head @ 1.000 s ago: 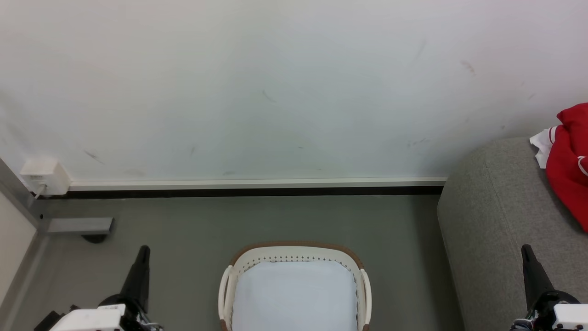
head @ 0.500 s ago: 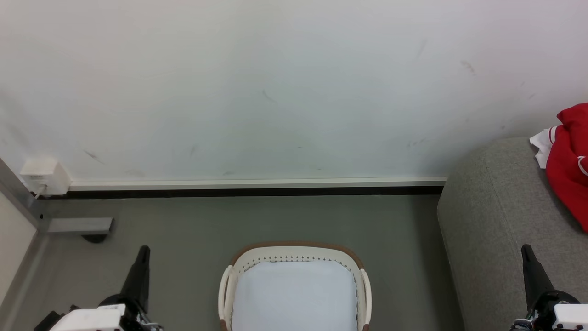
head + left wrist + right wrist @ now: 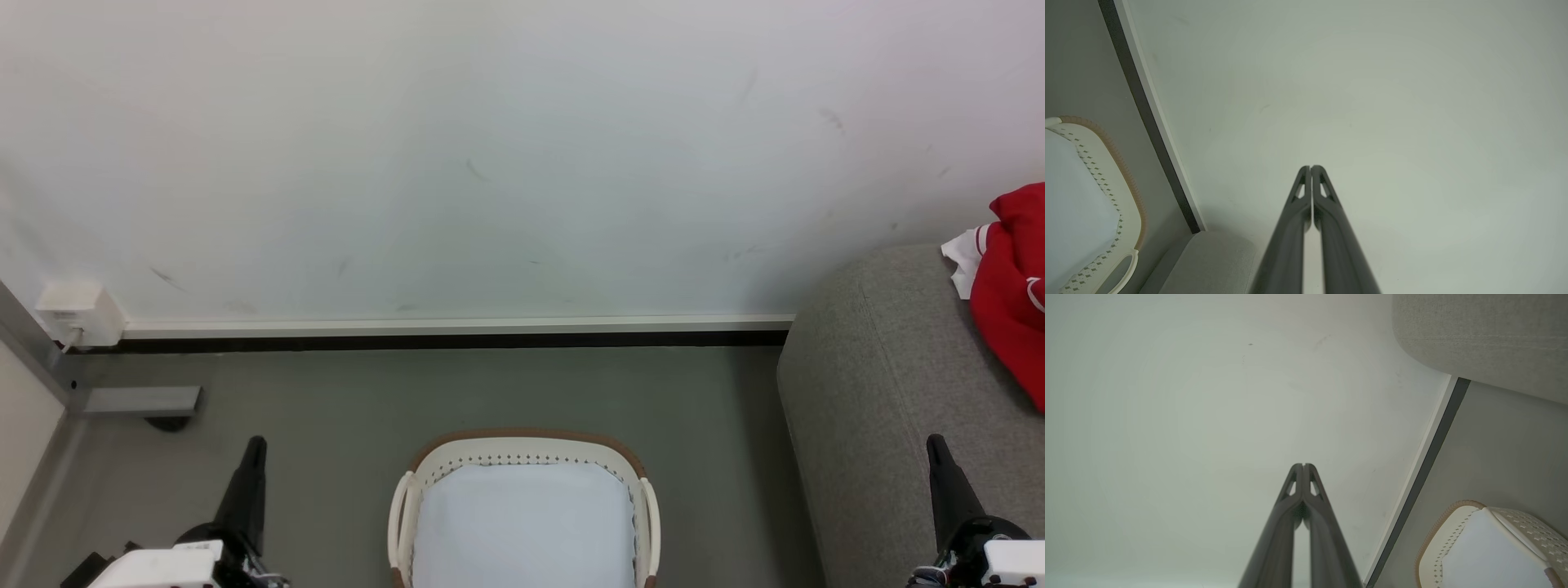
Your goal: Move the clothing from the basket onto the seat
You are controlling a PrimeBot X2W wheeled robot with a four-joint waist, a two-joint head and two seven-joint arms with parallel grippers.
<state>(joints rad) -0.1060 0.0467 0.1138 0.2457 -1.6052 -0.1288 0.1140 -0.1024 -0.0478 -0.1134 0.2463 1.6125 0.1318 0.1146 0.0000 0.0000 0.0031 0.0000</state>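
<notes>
Red clothing (image 3: 1012, 302) lies heaped on the grey sofa (image 3: 882, 392), while the basket (image 3: 522, 443) on the floor shows just its white liner (image 3: 522, 523). Nothing has stirred in the last second: the left gripper (image 3: 255, 447) and right gripper (image 3: 936, 447) stay pressed shut, empty, either side of it. To my eye the job looks finished, with both arms parked.

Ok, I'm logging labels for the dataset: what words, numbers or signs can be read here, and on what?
No text can be read. The red clothing on the sofa shows white trim, no number in sight. The basket and the white wall box bear no legible marking.
</notes>
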